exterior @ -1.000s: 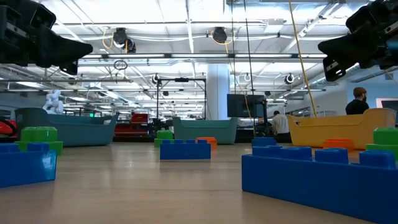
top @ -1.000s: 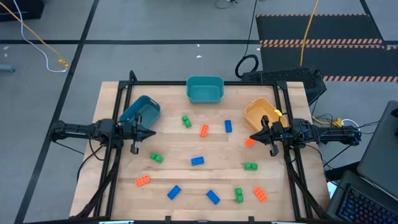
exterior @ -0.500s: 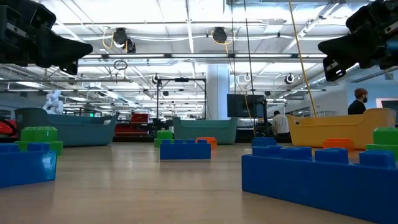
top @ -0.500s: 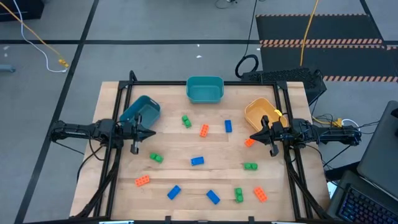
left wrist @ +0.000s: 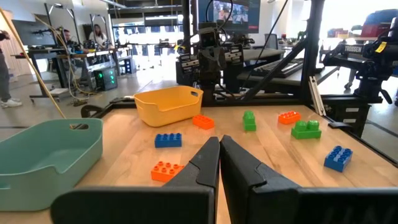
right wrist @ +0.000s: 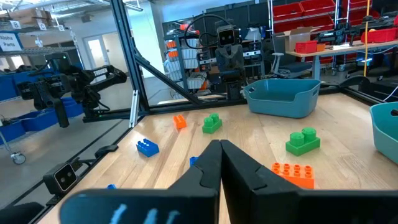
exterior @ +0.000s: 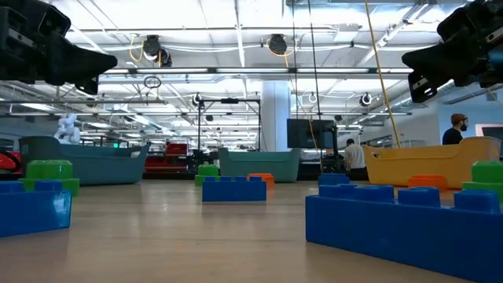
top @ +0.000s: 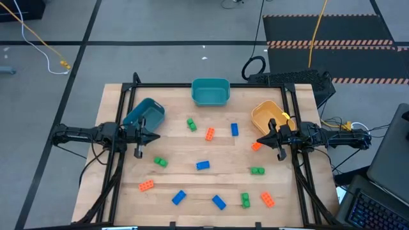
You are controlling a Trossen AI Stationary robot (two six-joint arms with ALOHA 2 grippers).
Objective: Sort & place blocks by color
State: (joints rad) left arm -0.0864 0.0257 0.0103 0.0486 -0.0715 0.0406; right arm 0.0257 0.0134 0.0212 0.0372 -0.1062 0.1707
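Observation:
About a dozen small studded blocks lie scattered on the wooden table. They include a green block [top: 191, 124], an orange block [top: 209, 133], blue blocks [top: 234, 130] [top: 202, 165], and an orange block [top: 256, 146] just below my right gripper's tip. More blocks lie along the near edge, such as a blue block [top: 218, 202]. My left gripper [top: 156, 137] [left wrist: 219, 140] hangs shut above the table's left side, beside the blue bin [top: 144, 114]. My right gripper [top: 259, 140] [right wrist: 219, 144] hangs shut above the right side, near the orange-yellow bin [top: 269, 115]. Both are held well above the table in the low view.
A teal bin [top: 210, 91] stands at the middle of the far edge. A black frame [top: 192, 85] runs around the table. Open wood lies between the two grippers. A person [exterior: 454, 127] stands in the room beyond the table.

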